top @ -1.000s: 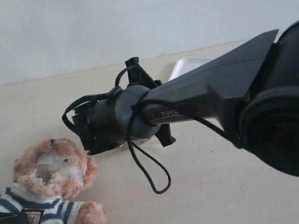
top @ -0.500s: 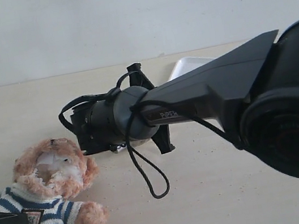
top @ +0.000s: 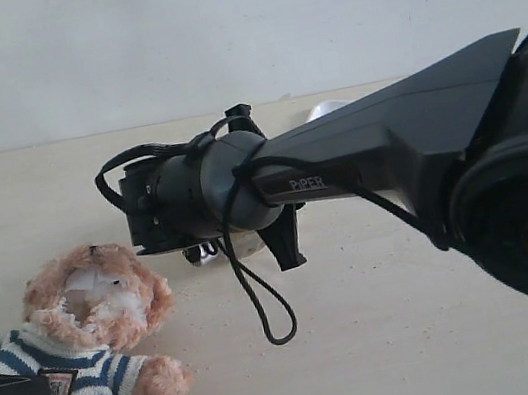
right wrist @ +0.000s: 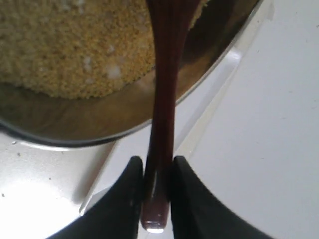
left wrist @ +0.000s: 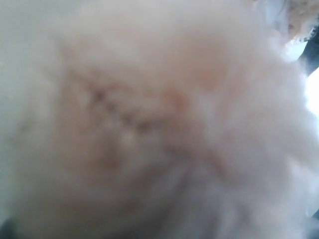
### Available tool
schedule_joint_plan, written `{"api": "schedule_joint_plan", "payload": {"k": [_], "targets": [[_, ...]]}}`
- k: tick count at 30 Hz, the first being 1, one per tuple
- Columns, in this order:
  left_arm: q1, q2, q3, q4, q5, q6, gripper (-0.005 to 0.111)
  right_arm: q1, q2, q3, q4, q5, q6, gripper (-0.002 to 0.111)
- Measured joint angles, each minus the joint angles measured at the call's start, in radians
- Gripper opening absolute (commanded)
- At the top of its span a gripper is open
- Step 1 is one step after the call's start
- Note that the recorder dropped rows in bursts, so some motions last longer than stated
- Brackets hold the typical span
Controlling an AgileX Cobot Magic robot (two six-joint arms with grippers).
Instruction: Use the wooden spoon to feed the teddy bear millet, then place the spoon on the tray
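Right wrist view | right gripper clamped on wooden spoon handle | spoon reaches over millet

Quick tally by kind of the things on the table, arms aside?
teddy bear: 1
wooden spoon: 1
metal bowl, holding millet: 1
tray: 1
Total: 4

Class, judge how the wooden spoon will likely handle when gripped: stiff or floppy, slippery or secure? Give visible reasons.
Probably stiff: the spoon runs straight from the right pincer toward the millet without sagging. Possibly slippery: its handle is glossy and pinched near its end, so it might pivot.
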Motion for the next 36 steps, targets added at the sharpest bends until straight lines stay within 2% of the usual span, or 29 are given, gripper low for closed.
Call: {"api": "schedule_joint_plan", "payload": {"k": [9, 36], "targets": [[0.000, 0.000, 0.000, 0.000, 0.000, 0.000, 0.006, 0.000, -0.008, 0.000, 0.084, 0.000, -0.072, 0.001], [0.000, 0.000, 0.000, 0.000, 0.000, 0.000, 0.006, -0.031, -0.051, 0.000, 0.151, 0.000, -0.170, 0.001]]}}
